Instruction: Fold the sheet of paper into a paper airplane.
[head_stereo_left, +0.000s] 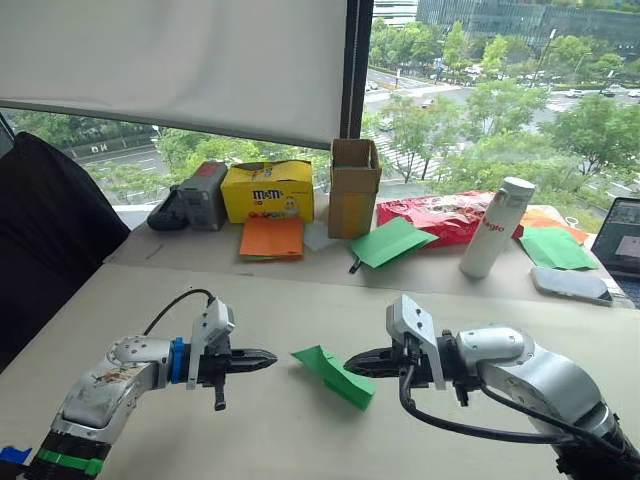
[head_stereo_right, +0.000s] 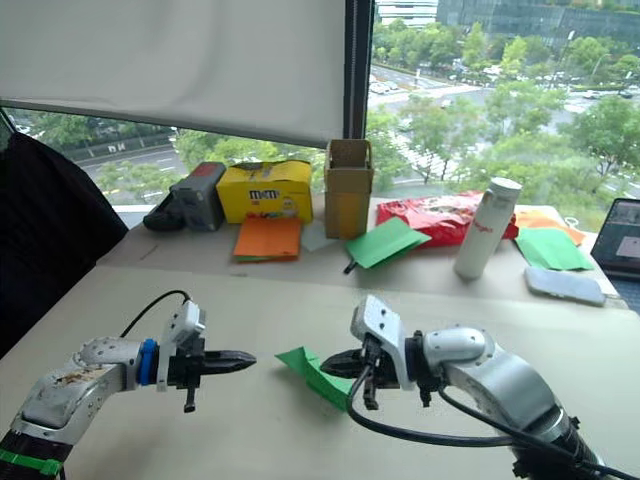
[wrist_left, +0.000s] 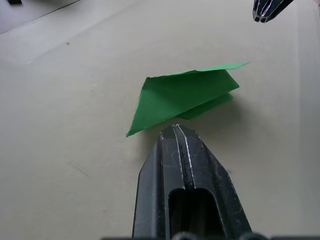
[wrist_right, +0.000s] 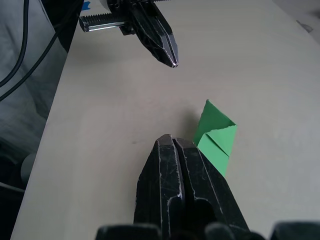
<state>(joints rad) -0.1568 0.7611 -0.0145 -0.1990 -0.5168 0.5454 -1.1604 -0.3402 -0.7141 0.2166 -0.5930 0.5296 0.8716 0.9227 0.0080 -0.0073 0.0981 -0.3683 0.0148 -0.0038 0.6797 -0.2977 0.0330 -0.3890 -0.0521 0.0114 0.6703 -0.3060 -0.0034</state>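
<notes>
The paper airplane (head_stereo_left: 335, 375) is a layered wedge of bright green paper with a pointed tip, lying on the beige table (head_stereo_left: 300, 300) between my two grippers. My left gripper (head_stereo_left: 270, 357) is shut and empty; it points at the wedge's left tip from a short gap away. In the left wrist view the paper airplane (wrist_left: 185, 95) lies just beyond that gripper (wrist_left: 175, 128). My right gripper (head_stereo_left: 352, 365) is shut, with its tips right beside the wedge's upper edge. In the right wrist view the paper airplane (wrist_right: 216, 134) lies next to my right gripper (wrist_right: 172, 140), not between its fingers.
Along the back of the table stand a yellow box (head_stereo_left: 267, 190), a cardboard box (head_stereo_left: 353, 187), a white bottle (head_stereo_left: 495, 228) and a red bag (head_stereo_left: 440, 215). Orange sheets (head_stereo_left: 272, 237) and spare green sheets (head_stereo_left: 390, 242) lie there, as do a phone (head_stereo_left: 572, 285) and a laptop (head_stereo_left: 622, 235).
</notes>
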